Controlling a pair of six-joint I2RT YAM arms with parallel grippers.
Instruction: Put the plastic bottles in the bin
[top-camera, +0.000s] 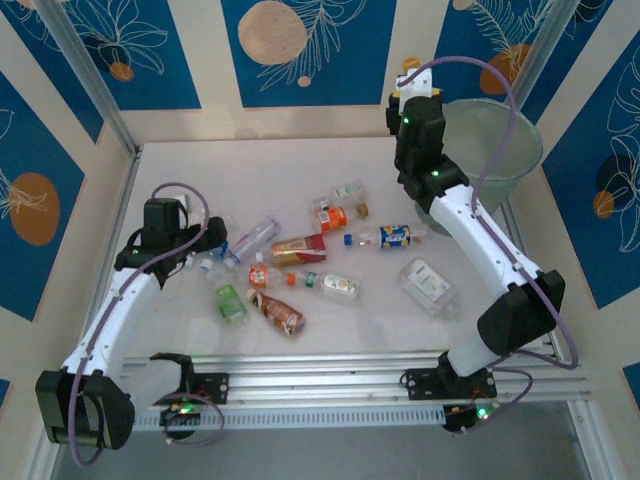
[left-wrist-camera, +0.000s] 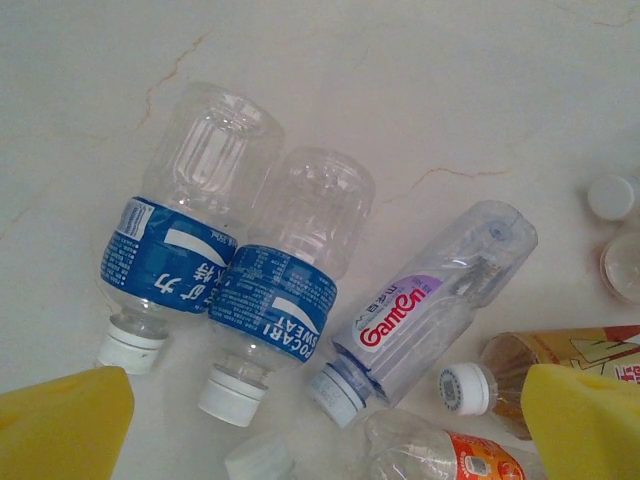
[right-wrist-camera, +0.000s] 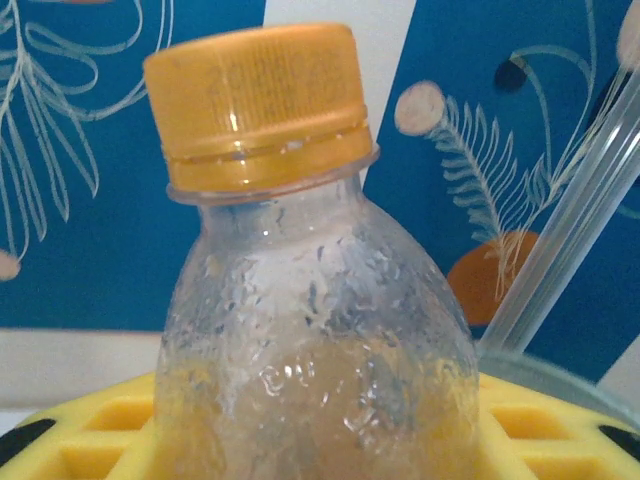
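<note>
My right gripper (top-camera: 408, 88) is raised at the back, just left of the grey-green bin (top-camera: 500, 160), and is shut on a clear bottle with an orange cap (right-wrist-camera: 262, 105) that stands upright between its yellow fingers (right-wrist-camera: 80, 440). The bin's rim (right-wrist-camera: 565, 378) shows behind it, low on the right. My left gripper (left-wrist-camera: 320, 440) hovers open over the left end of the bottle pile, its yellow fingertips (left-wrist-camera: 60, 425) wide apart. Below it lie two blue-labelled bottles (left-wrist-camera: 270, 300) and a clear Ganten bottle (left-wrist-camera: 420, 305). Several more bottles (top-camera: 298, 250) are scattered across the table's middle.
A larger clear flat bottle (top-camera: 427, 283) lies apart at the right, near my right arm. A green-labelled bottle with a white cap (left-wrist-camera: 610, 197) rests on the table. The metal frame rails (top-camera: 320, 385) run along the near edge, and walls close the table's back and sides.
</note>
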